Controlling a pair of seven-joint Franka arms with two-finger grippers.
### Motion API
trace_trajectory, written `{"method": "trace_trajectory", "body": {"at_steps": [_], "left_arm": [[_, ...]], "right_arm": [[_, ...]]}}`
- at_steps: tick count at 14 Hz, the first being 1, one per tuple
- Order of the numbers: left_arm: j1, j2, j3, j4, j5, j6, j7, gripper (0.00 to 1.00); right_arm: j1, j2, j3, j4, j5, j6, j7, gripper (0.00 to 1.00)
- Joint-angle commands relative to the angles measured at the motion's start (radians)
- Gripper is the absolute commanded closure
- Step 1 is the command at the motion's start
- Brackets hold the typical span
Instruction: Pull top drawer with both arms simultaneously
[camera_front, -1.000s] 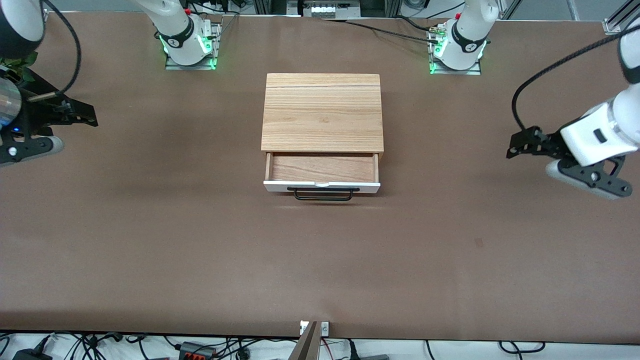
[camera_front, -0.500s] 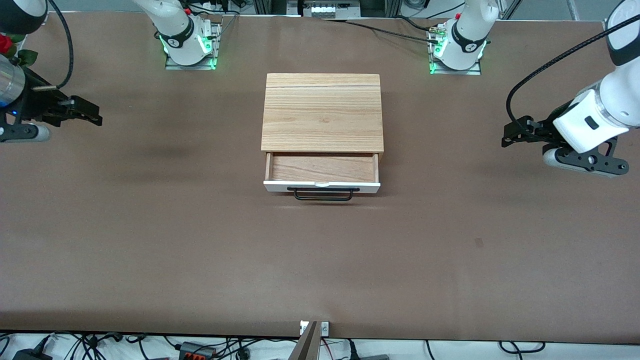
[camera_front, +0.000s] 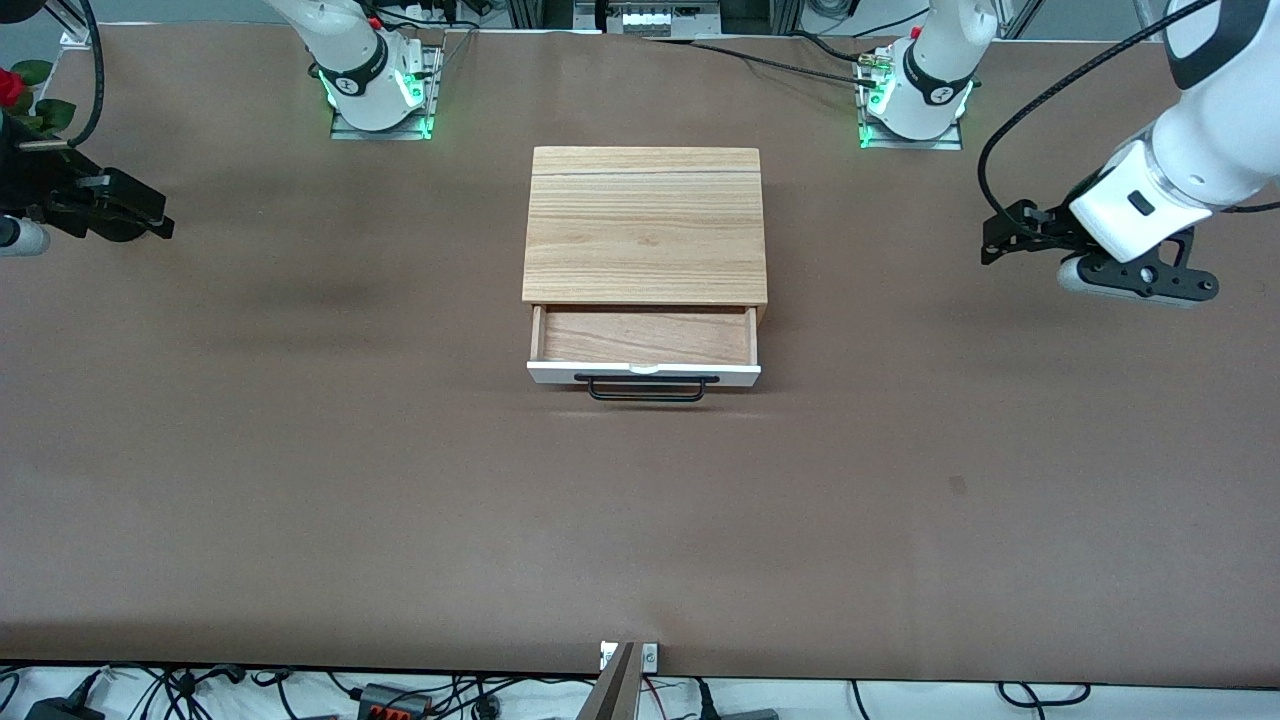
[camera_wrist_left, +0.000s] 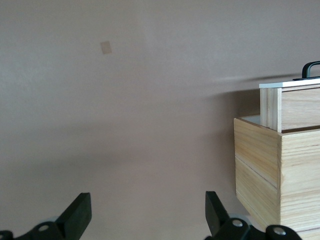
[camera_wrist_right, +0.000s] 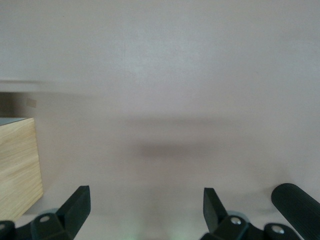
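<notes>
The top drawer (camera_front: 645, 337) stands partly pulled out of the light-wood cabinet (camera_front: 645, 225), showing reddish wood inside. Its white front panel (camera_front: 643, 374) and black bar handle (camera_front: 647, 388) face the front camera. Nothing touches it. My left gripper (camera_front: 992, 240) is open and empty, up over bare table toward the left arm's end, well apart from the cabinet. Its wrist view (camera_wrist_left: 146, 215) shows the cabinet's side (camera_wrist_left: 280, 175) and the drawer (camera_wrist_left: 295, 107). My right gripper (camera_front: 160, 218) is open and empty over the table's right-arm end. Its wrist view (camera_wrist_right: 145, 205) shows a cabinet corner (camera_wrist_right: 17, 165).
The arm bases (camera_front: 380, 90) (camera_front: 915, 100) glow green along the table edge farthest from the front camera. A red flower with green leaves (camera_front: 20, 85) sits at the right arm's end. A small mark (camera_front: 958, 486) is on the brown table.
Both grippers have drawn back from the front camera at their ends of the table, the left one also drifting slightly toward the cabinet. The drawer has not moved.
</notes>
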Motion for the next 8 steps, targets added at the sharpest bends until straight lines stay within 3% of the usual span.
{"method": "trace_trajectory", "body": {"at_steps": [1,8], "left_arm": [[0.002,-0.028,0.008,-0.046,0.024,0.041,-0.023,0.00],[0.001,-0.015,0.013,-0.040,0.024,0.039,-0.030,0.00]], "right_arm": [[-0.021,0.006,0.017,0.016,0.000,-0.001,0.016,0.00],[-0.019,0.009,0.015,0.019,0.000,-0.010,0.015,0.00]]}}
